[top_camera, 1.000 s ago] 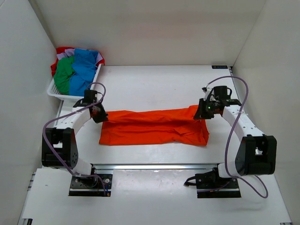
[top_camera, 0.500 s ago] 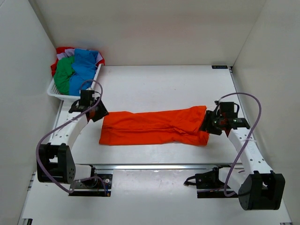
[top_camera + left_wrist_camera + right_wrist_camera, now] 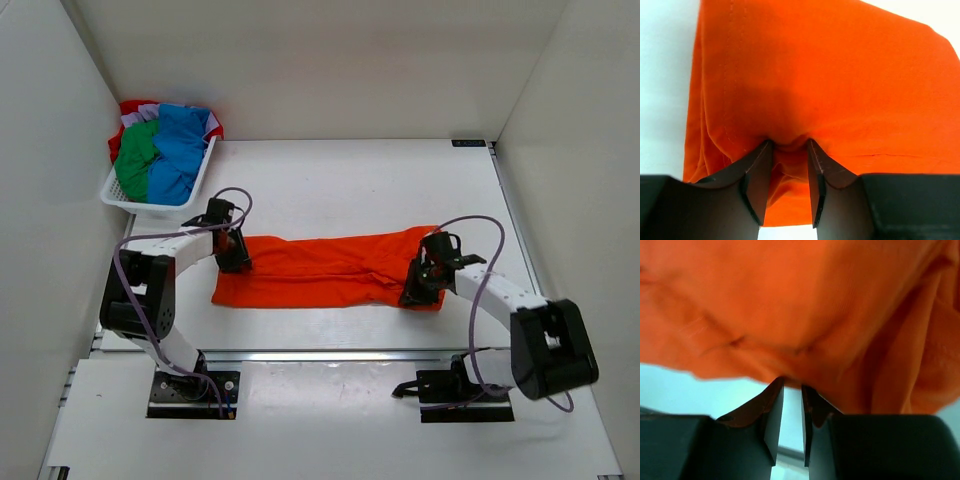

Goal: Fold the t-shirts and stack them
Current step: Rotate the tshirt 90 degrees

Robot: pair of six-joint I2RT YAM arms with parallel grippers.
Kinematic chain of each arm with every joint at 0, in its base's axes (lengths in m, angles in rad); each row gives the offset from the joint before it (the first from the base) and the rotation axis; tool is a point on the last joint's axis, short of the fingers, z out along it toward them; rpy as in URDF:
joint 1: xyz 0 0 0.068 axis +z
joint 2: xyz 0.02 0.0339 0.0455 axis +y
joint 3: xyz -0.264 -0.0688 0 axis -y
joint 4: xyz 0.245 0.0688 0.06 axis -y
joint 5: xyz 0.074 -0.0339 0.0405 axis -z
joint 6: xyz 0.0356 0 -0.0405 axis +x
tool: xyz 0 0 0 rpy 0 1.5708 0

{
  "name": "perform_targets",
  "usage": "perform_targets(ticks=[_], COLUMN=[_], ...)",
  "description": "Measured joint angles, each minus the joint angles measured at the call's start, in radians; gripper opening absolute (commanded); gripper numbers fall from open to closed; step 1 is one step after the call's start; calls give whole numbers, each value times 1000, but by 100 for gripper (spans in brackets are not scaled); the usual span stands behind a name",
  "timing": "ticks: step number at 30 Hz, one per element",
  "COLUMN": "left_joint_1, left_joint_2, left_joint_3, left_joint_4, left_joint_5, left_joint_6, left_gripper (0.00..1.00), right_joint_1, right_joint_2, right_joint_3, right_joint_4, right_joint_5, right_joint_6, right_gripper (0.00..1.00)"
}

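The orange t-shirt (image 3: 330, 271) lies folded in a long strip across the table (image 3: 350, 185). My left gripper (image 3: 789, 170) sits on its left end, jaws narrow with a pinch of cloth bunched between them. My right gripper (image 3: 790, 405) meets the right end, nearly closed; whether it grips cloth I cannot tell

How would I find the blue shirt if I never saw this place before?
Look to the far left corner of the white table, where a white plastic basket sits against the wall. The blue shirt is piled on top at the basket's right side. It is the only blue cloth: a green shirt lies beside it and a red shirt peeks out behind.
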Motion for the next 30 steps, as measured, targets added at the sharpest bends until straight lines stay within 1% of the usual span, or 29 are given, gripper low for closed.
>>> perform_targets(ticks=[2, 5, 9, 11, 14, 16, 18, 19, 21, 22, 23, 26, 27, 28, 29, 30], left_joint_1=[-6, -14, -41, -79, -167, -252, -344, -385, -451, -470, -481, -481, -478, -475, -470, -462], left_joint_2=[15, 18, 1, -32, -85, -114, -119, -114, -95, -86, -78, -65, -66, -68, -71, -75], left_joint_3=[14, 14, -15, -57, -124, -165, -186, -190, -188, -187, -182, -164, -159, -154, -148, -141], left_joint_4=[0, 6, 28, 45, 60, 72, 84, 92, 105, 109, 110, 98, 91, 82, 70, 56], left_joint_5=[8, 21, 52, 77, 124, 166, 227, 255, 307, 330, 353, 386, 387, 389, 393, 399], left_joint_6=[5, 5, -11, -36, -89, -137, -183, -204, -245, -257, -273, -296, -299, -301, -304, -306], left_gripper=[42, 39, 38, 37, 36, 38, 41, 42, 49, 51, 55, 62, 66, 70, 71, 72], right_joint_1=[-8, -31, -76, -98, -119, -122, -121, -118, -109, -105, -100, -90, -87, -85, -86, -91], right_joint_2=[82, 209, 438, 558, 760, 892, 1005, 1045, 1108, 1122, 1131, 1122, 1113, 1097, 1073, 1034], right_joint_3=[19, 124, 364, 515, 804, 1009, 1192, 1260, 1370, 1395, 1419, 1432, 1429, 1416, 1394, 1358], right_joint_4=[20, 30, 34, 24, -16, -53, -92, -105, -150, -163, -182, -230, -239, -244, -249, -253], right_joint_5=[-14, -20, -19, -14, -10, -12, -21, -26, -46, -50, -52, -39, -32, -23, -22, -24], right_joint_6=[10, 7, -26, -50, -93, -128, -163, -174, -198, -204, -212, -225, -229, -232, -234, -237], right_gripper=[19, 19, 20, 20, 22, 23, 28, 33, 36, 36, 38, 41, 45, 53, 57, 66])
